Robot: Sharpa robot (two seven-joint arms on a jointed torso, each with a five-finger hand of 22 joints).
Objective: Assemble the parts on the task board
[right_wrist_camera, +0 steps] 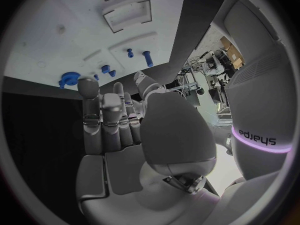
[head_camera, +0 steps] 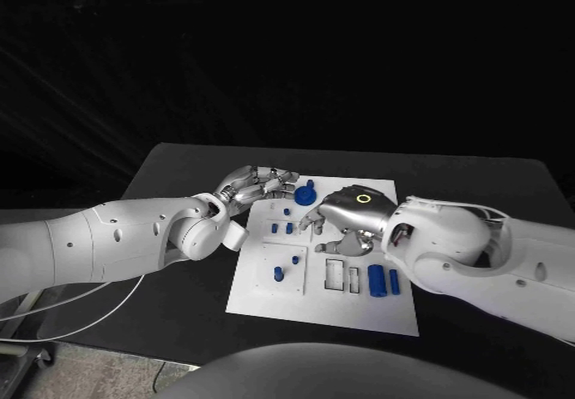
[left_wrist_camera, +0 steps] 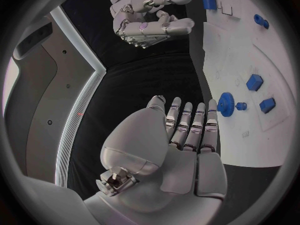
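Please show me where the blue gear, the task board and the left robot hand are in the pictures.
blue gear (left_wrist_camera: 225, 104): left wrist view, on its toothed disc.
task board (head_camera: 270, 293): head view, on a bare white part near its front left corner.
left robot hand (head_camera: 254, 184): head view, on the middle of the hand.

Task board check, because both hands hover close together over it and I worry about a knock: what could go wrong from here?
1. The left hand and right hand crowd the task board's far end; they could collide.
2. The blue gear lies just beyond the left hand's fingertips; a careless reach might push it away.
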